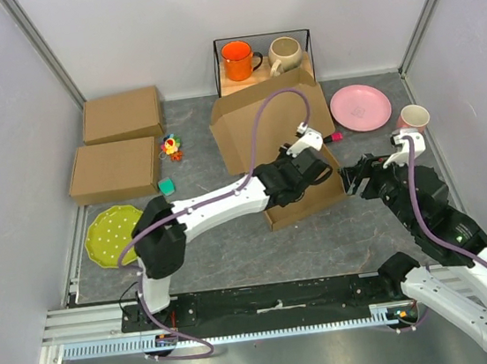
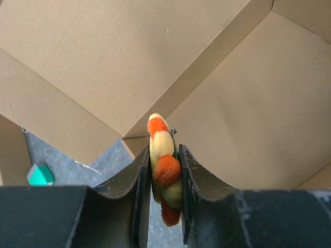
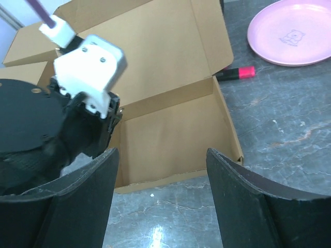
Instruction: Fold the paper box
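The paper box (image 1: 262,113) lies open mid-table, its lid flap raised at the back and its shallow tray (image 3: 170,134) toward me. My left gripper (image 1: 313,169) hangs over the tray's left part, shut on a fuzzy orange-and-yellow toy (image 2: 165,168). In the left wrist view the toy stands pinched between the two fingers (image 2: 164,150), with the box's inner wall and floor (image 2: 248,119) behind it. My right gripper (image 1: 356,177) is just right of the box's near right corner. It stands open (image 3: 161,155) with nothing between its fingers.
Two closed brown boxes (image 1: 122,115) (image 1: 115,169) sit at the left, with a colourful toy (image 1: 171,146) and teal block (image 1: 167,186) beside them. Also here: green plate (image 1: 112,234), pink plate (image 1: 361,107), pink marker (image 3: 235,73), cup (image 1: 414,117), wire rack with mugs (image 1: 262,55).
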Tool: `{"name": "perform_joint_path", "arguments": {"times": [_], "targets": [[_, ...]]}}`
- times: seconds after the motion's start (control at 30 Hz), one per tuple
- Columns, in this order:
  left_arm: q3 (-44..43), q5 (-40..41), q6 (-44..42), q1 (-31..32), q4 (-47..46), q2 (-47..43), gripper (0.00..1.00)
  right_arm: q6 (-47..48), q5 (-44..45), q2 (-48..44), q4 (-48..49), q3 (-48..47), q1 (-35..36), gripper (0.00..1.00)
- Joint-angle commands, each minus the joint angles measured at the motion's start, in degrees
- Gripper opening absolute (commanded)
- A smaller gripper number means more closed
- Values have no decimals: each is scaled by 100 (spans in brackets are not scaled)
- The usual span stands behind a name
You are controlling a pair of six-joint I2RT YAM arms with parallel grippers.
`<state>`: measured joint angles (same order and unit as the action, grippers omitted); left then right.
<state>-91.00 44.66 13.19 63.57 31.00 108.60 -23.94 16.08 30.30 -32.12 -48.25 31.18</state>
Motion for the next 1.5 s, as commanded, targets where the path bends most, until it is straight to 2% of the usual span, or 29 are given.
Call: {"name": "perform_joint_path", "arguments": {"times": [0.0,0.3,0.37,0.57,0.7,0.77,0.8,0.83,0.9,0.93,0.97,1.03,1.07,1.1,1.13,1.17,1.23,1.33,1.47], "targets": [[-847,464,-1089,15,-129,530,30,109,449,-147,-409,-404,2,76],[-1587,385,-1310,15,-121,1559,52,162,1073,-420,-866,-729,11,78],[-1570,411,-1284,15,-121,1559,59,171,1143,-403,-901,-756,2,79],[-1403,543,-1047,59,-121,980,64,101,1371,-359,-893,-572,11,79],[-711,605,-478,208,-121,14,64,-5,1626,-122,-840,-256,-6,80],[-106,553,-108,313,-112,-785,64,-84,1601,210,-744,-115,2,80],[150,491,398,331,-121,-1066,64,-162,1583,369,-665,-106,2,81],[449,404,699,340,-164,-1791,64,-224,1496,554,-612,-106,2,82],[1616,306,1489,340,-427,-2637,63,-382,1407,1151,-411,-123,2,82],[2038,271,1685,340,-637,-3477,63,-453,1468,1345,-340,-132,-6,83],[2886,236,1965,340,-1048,-3990,62,-575,1556,1712,-261,-141,-7,83],[3656,209,2126,340,-1490,-4818,61,-742,1819,2022,82,-89,-85,84],[4295,262,2274,331,-1744,-5631,60,-813,1864,2284,205,-36,-190,84],[4562,271,2345,331,-1782,-5935,60,-988,1821,2400,467,17,-330,84],[4774,314,2398,331,-1782,-6251,59,-1050,1681,2523,618,70,-784,82],[5072,350,2581,323,-1695,-6689,59,-1112,1140,2759,776,174,-1058,81],[5259,341,2758,323,-1327,-7052,59,-1314,846,3085,1031,176,-1656,78],[5487,245,3031,323,-1000,-7510,58,-1279,668,3736,1348,62,-1782,78],[5681,262,2970,323,-930,-7941,59,-1253,634,4377,1928,97,-1791,79]]}}
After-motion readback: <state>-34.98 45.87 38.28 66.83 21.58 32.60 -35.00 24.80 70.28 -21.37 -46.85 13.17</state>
